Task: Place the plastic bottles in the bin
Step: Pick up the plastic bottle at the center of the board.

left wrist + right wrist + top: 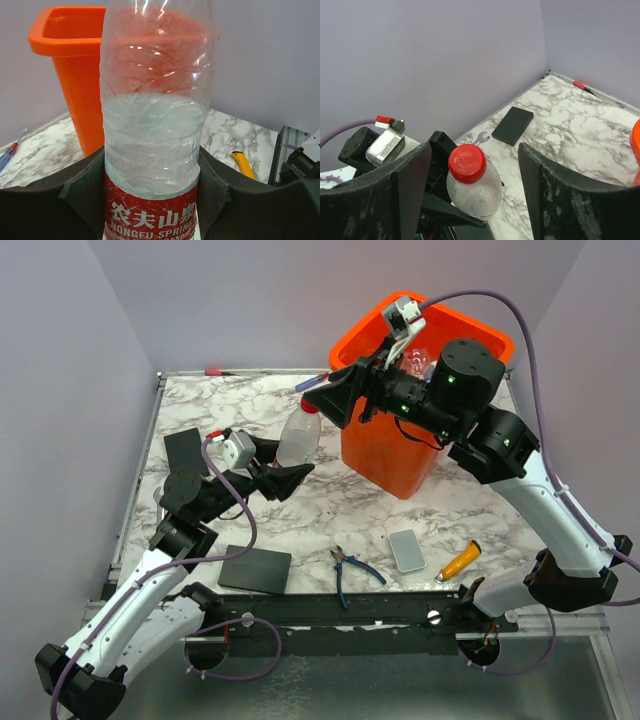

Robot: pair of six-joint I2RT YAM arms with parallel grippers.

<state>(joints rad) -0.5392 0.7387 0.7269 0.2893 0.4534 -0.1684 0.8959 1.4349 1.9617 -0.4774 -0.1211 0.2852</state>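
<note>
The bottle stands straight up, squeezed between the left jaws. The right jaws are wide open around its red cap, not touching. The bin is just beyond.

1. Soft, bright, even light fills all three views.
2. Shadows on the marble table are faint and short.
3. White glints streak the clear bottle at upper centre of the left wrist view.
4. Its label print at the bottom edge reads crisply.
</note>
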